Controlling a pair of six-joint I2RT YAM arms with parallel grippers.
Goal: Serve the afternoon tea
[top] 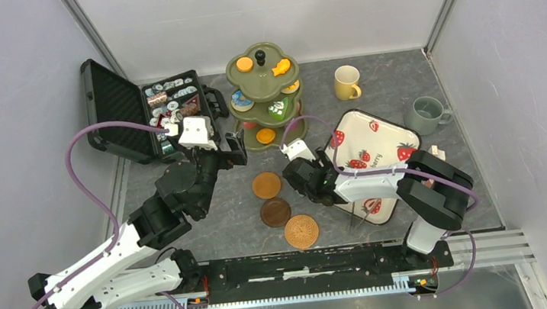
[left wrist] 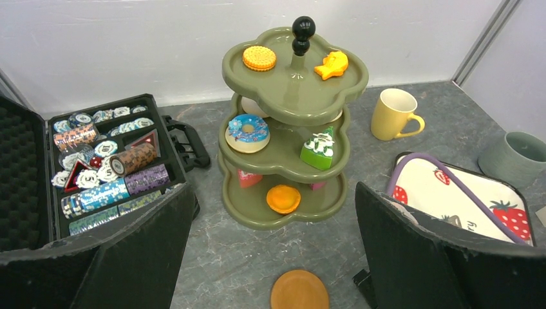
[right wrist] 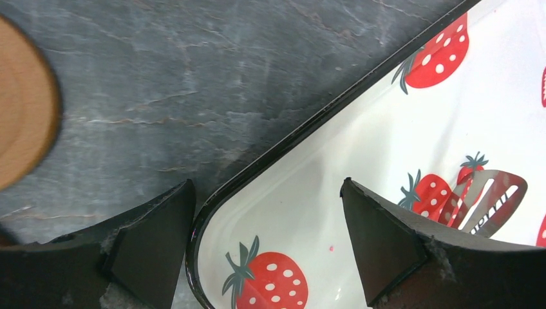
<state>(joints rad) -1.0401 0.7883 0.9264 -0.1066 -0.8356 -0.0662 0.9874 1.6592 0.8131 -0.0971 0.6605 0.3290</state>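
currently both are gaping, holding nothing: left gripper [left wrist: 273,212] is facing the stand [left wrist: 293,96], likely lining up for its cakes [left wrist: 248,132]; right gripper [right wrist: 267,238] is hovering over the tray [right wrist: 290,138] corner, near the coasters [top: 267,185].

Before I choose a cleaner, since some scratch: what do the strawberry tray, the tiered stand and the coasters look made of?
Strawberry tray: glossy white with a dark rim, likely enamelled metal or melamine. Olive-green three-tier stand: smooth, satin, one-colour moulded lobes, probably plastic. Round brown coasters: matte with faint concentric rings, perhaps wood or cork; unclear.
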